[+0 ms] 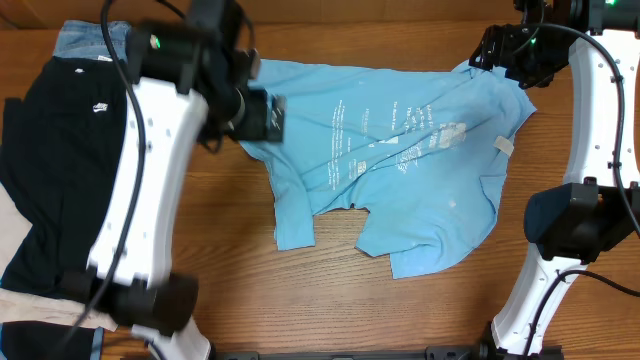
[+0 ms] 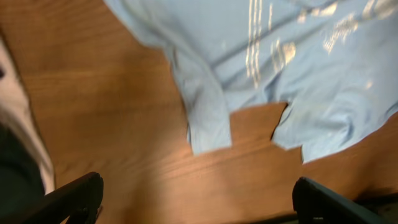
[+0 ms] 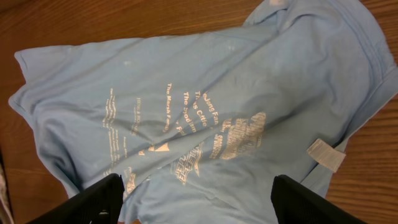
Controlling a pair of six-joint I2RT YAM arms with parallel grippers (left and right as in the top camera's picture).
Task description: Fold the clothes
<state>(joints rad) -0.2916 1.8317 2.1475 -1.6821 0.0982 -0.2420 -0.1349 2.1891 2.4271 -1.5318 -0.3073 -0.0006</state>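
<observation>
- A black T-shirt (image 1: 50, 170) with a small white logo lies along the left side of the wooden table (image 1: 250, 290). Denim jeans (image 1: 85, 38) peek out beyond it, and a pale cloth (image 1: 12, 235) sits at its near edge.
- The light blue T-shirt (image 1: 400, 150) lies rumpled and spread out from the middle to the right of the table, apart from the black one.
- Seen from overhead, the left arm (image 1: 140, 180) crosses the black T-shirt and covers part of it. The left gripper (image 1: 268, 116) hangs over the blue shirt's left edge and hides that corner.
- The right gripper (image 1: 497, 50) sits over the shirt's top right corner, which is lost beneath it.
- The left wrist view is blurred. The left gripper (image 2: 199, 202) has its fingers wide apart, with only bare wood between them and nothing held.
- In the right wrist view the right gripper (image 3: 196, 199) is spread wide above the shirt, gripping nothing.
- The white print (image 3: 205, 134) shows as separate lines most clearly in the right wrist view. A white tag (image 3: 326, 154) shows clearly there and is a mere fleck from overhead.
</observation>
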